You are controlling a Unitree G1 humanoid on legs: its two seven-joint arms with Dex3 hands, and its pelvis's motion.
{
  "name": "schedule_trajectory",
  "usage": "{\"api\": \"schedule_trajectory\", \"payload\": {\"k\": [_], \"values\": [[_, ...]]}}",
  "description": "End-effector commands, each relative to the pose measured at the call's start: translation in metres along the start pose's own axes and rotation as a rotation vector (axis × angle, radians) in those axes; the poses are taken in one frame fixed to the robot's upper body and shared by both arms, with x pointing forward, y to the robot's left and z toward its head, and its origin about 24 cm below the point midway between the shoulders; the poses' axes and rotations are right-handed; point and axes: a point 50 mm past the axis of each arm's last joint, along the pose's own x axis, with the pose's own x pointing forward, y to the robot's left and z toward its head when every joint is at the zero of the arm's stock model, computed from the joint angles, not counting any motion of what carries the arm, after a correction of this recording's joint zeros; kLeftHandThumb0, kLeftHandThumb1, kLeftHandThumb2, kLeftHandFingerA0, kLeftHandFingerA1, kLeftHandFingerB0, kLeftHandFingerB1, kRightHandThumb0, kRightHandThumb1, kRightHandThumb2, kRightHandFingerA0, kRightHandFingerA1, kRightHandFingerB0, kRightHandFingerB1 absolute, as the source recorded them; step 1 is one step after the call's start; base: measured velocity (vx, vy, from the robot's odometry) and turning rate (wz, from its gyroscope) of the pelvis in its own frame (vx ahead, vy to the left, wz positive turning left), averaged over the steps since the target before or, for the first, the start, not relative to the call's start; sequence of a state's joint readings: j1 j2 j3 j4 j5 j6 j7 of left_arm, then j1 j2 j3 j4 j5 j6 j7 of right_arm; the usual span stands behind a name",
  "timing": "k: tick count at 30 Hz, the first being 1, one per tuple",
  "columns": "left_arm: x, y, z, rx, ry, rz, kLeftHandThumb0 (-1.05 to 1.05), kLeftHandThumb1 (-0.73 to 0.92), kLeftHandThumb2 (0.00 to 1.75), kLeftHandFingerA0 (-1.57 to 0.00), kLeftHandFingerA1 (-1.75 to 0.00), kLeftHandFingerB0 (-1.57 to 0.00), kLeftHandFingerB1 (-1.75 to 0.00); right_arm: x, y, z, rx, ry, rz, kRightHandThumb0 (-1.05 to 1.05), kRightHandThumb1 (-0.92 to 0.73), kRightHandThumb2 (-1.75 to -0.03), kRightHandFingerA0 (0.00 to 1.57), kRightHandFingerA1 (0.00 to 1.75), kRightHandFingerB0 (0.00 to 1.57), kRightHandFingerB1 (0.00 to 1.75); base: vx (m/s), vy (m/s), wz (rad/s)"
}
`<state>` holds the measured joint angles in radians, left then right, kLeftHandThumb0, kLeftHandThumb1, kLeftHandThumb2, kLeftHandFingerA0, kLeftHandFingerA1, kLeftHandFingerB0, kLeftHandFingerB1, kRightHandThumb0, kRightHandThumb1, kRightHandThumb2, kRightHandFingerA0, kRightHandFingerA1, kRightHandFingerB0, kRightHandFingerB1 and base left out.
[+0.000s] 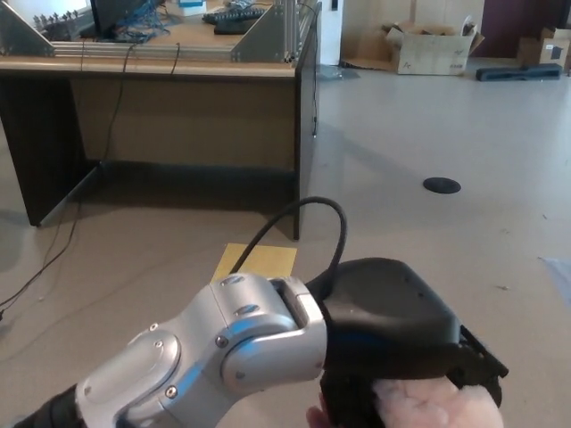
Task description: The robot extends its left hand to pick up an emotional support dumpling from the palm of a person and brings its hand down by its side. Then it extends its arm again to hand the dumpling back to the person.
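My left hand (393, 334) reaches out low in the head view, its silver forearm (205, 357) coming in from the lower left. The black hand is seen from its back. Directly under it lies a pale, fuzzy pinkish-white dumpling (417, 399), with the fingers (480, 367) curled down around its right side and the thumb against its left. The dumpling rests on a person's palm (314, 416), of which only slivers show at the bottom edge. Most of the dumpling is hidden by my hand. My right hand does not show.
A dark wooden desk (178, 116) with cables and metal frames stands at the back left. A yellow sheet (254, 263) lies on the floor before it. A black floor disc (442, 185) and cardboard boxes (428, 49) lie farther right.
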<state>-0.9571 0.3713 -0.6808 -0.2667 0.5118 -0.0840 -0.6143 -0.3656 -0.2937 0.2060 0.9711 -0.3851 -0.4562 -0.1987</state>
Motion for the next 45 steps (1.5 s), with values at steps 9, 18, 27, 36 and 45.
{"api": "schedule_trajectory", "payload": {"k": [9,18,27,36,45], "values": [[-0.009,-0.013,-0.001,0.090,-0.020,0.450,-0.36,0.58,0.57,-0.91,-1.65,-0.91,-0.53,0.004,-0.016,-0.001,0.287,0.013,-0.121,-0.38,-0.67,-0.60,0.88,0.63,0.71,0.50,0.00,0.000,0.00],[-0.027,0.000,-0.025,0.014,0.080,0.658,-0.11,0.53,0.95,-1.16,-1.39,-0.84,-1.23,0.008,-0.017,0.000,0.275,0.051,-0.128,-0.39,-0.65,-0.59,0.71,0.46,0.49,0.38,0.00,0.000,0.00],[-0.068,0.058,-0.048,-0.248,0.172,0.953,-0.11,0.75,0.69,-0.84,-1.66,-0.82,-1.11,0.010,-0.018,0.001,0.272,0.063,-0.140,-0.38,-0.65,-0.59,0.72,0.46,0.49,0.38,0.00,0.000,0.00],[-0.132,0.064,-0.095,-1.070,0.076,1.287,-0.20,0.74,0.63,-1.05,-1.29,-0.92,-0.85,0.010,-0.016,0.001,0.274,0.060,-0.132,-0.36,-0.65,-0.59,0.74,0.47,0.50,0.38,0.00,0.000,0.00],[-0.186,0.037,-0.115,-1.307,0.121,1.421,-0.10,0.76,0.81,-0.95,-1.35,-0.87,-0.96,0.011,-0.017,0.001,0.273,0.062,-0.137,-0.36,-0.65,-0.59,0.74,0.47,0.50,0.38,0.00,0.000,0.00]]}}
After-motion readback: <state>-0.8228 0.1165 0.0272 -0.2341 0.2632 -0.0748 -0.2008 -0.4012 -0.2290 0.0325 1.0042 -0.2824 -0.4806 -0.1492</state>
